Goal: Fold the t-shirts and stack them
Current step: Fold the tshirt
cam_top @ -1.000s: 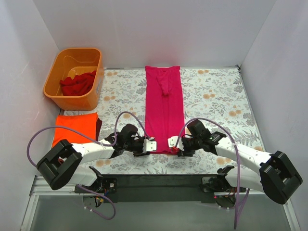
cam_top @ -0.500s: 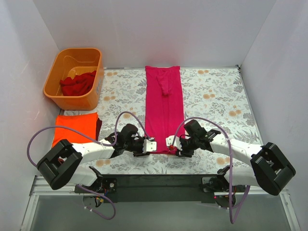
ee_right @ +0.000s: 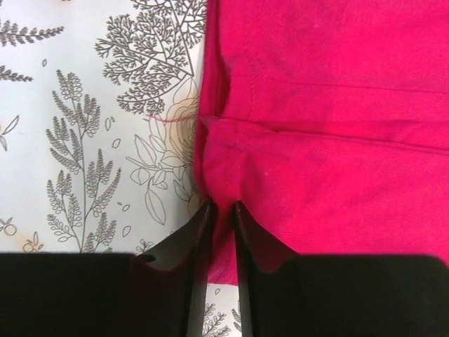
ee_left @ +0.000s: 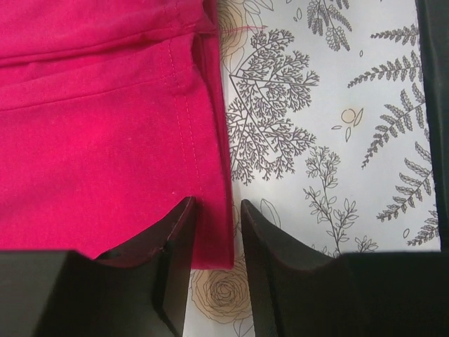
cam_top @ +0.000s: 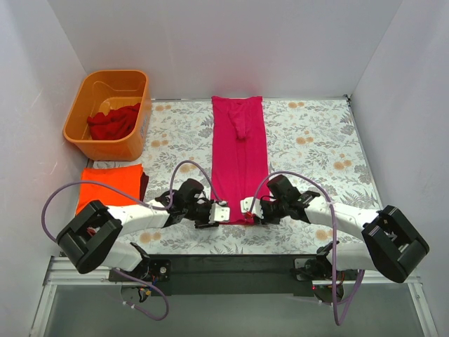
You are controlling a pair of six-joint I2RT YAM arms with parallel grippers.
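The left gripper is open only to a narrow gap. It straddles the near left corner of the magenta-pink t-shirt, with one finger over the cloth and the other on the bare floral tablecloth just outside the stitched near hem. The right gripper has its fingers drawn almost together, and a raised ridge of the tee's near right edge is pinched in the slit.

From above, both grippers sit at the near hem, close to each other and just inside the table's near edge.

The tee lies as a long, narrow folded strip down the middle of the table, reaching its far edge. Bare tablecloth runs along both long sides, wider on the right.

At the left, a folded orange t-shirt lies on a dark maroon one. Beyond them an orange tub holds a crumpled deep red tee.
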